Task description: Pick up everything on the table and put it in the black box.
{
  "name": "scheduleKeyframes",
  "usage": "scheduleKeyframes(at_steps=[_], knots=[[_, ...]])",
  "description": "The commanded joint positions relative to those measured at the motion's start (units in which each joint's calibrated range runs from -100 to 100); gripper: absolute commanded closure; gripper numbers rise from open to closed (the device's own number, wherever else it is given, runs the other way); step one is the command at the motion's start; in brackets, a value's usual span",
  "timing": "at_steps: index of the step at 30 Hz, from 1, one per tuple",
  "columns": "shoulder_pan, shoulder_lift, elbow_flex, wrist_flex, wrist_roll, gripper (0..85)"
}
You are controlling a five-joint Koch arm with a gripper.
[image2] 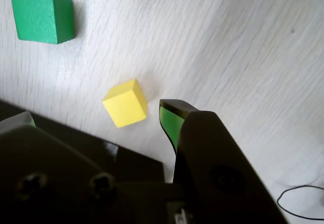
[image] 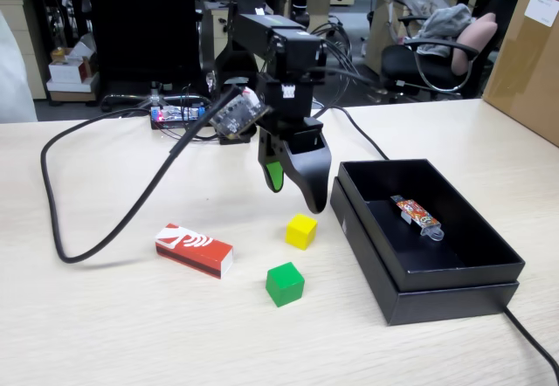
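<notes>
— Claw [image: 293, 189]?
— Spread wide, holding nothing, hanging above the tabletop [image: 105, 316], just over the yellow cube [image: 300, 230].
— Other pieces?
— Green cube [image: 285, 283] near the yellow, toward the front edge in the fixed view; red striped box [image: 194, 250] lying flat further left. All three outside the black box [image: 472, 292].
— Inside the box?
— Only a colourful wrapped packet [image: 417, 215].

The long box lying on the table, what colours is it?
Red with white stripes and white sides, clearest in the fixed view.

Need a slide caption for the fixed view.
Open gripper hovers above yellow cube; green cube and red box wait beside black box.
</notes>
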Motion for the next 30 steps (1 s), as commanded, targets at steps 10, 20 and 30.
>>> scheduleKeyframes(at_steps=[10, 20, 30], knots=[[1.7, 6.3, 7.7, -2.3, -0.7, 38.4], [2.2, 13.6, 8.6, -2.3, -1.2, 40.8], [2.2, 16.3, 7.7, -2.3, -1.0, 49.3]])
